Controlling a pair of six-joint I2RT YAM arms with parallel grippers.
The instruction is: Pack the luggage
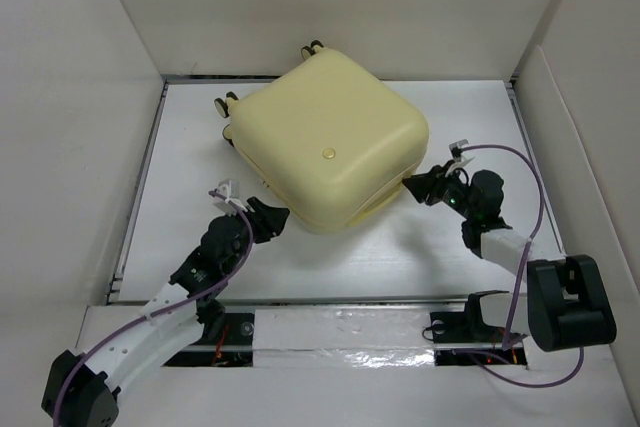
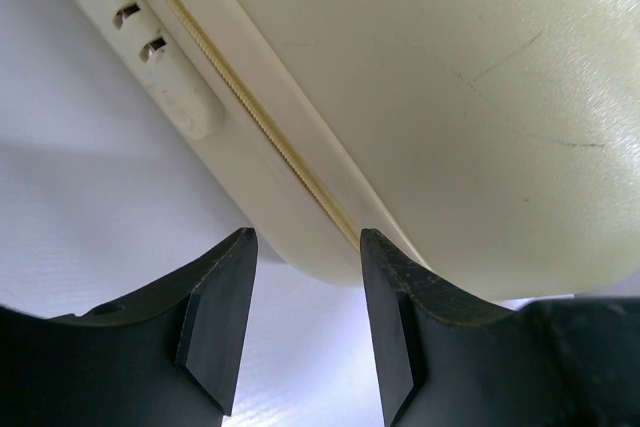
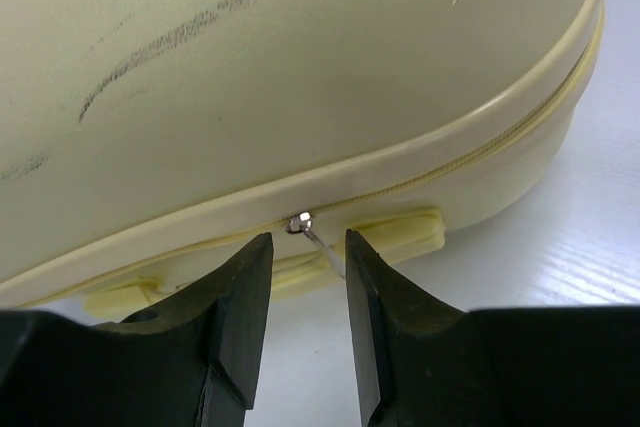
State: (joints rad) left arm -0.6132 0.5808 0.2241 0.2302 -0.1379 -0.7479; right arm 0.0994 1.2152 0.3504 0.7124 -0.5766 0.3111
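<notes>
The luggage (image 1: 330,137) is seen lying flat on the white table (image 1: 450,247), in the middle and toward the far side, with its wheels (image 1: 225,102) on the far left edge. The lid is lowered onto the base and no loose items are seen around it, so the filling is judged to be done. What is inside cannot be seen.

The closing of the zipper (image 3: 480,152) appears to be the part that is left, though how much of the seam is already zipped cannot be told. Its metal pull (image 3: 300,222) is found on the right side of the case. The right gripper (image 3: 308,237) is placed just before it, fingers partly spread with the thin tab between them, and the tab does not look clamped. The left gripper (image 2: 305,237) is held at the near left corner, fingers partly spread around nothing, probably to steady the case.
</notes>
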